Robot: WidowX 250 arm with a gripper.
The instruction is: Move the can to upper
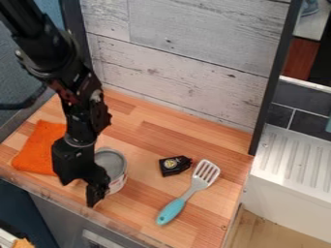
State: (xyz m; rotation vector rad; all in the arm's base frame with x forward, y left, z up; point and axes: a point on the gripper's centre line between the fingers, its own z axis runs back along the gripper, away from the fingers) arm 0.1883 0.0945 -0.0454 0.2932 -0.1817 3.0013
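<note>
My gripper (80, 191) hangs over the front left part of the wooden counter, pointing down, at the near left side of the can. The grey can (113, 164) stands on the counter with its round top facing up, and its left part is hidden behind the gripper. Whether the gripper touches the can is not clear.
An orange cloth (40, 147) lies left of the gripper. A small black object (174, 165) and a spatula (173, 211) with a turquoise handle lie to the right. Behind the counter (139, 208) rises a whitish wood-plank wall (174, 77); a white ribbed drainer (294, 160) stands at the right.
</note>
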